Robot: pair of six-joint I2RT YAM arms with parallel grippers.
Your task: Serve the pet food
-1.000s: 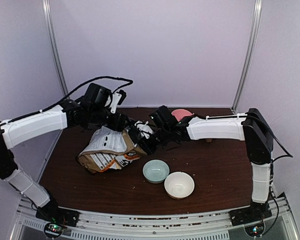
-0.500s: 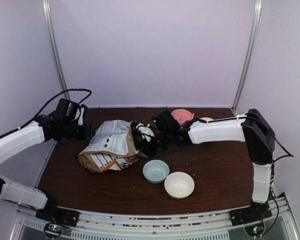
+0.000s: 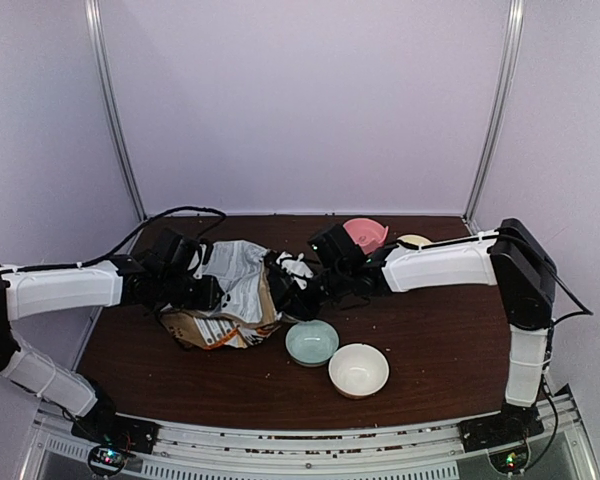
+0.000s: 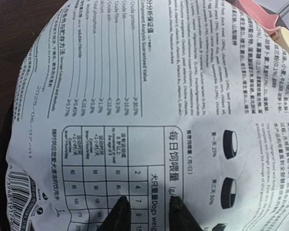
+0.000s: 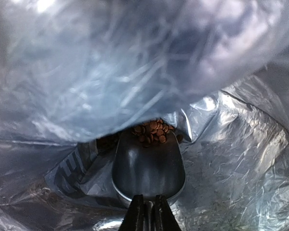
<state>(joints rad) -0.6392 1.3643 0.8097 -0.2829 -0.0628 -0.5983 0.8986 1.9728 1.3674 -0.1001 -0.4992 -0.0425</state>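
Note:
The dog-food bag (image 3: 228,292) lies on its side left of centre on the table. My right gripper (image 5: 147,211) is shut on the handle of a metal scoop (image 5: 148,168), which reaches inside the bag's silver lining. Reddish-brown kibble pellets (image 5: 153,132) lie at the scoop's far tip. From above, my right gripper (image 3: 298,283) is at the bag's mouth. My left gripper (image 4: 149,216) is open, its fingertips (image 4: 119,219) against the bag's white printed panel (image 4: 135,96). From above it sits at the bag's left side (image 3: 202,290).
A pale blue bowl (image 3: 311,341) and a white bowl (image 3: 358,369) stand in front of the bag's mouth. A pink bowl (image 3: 364,232) and a cream bowl (image 3: 413,241) stand at the back right, behind my right arm.
My left arm has swung away to the left and come back low against the bag's left side. The bag has shifted slightly. My right gripper has stayed at the bag's mouth.

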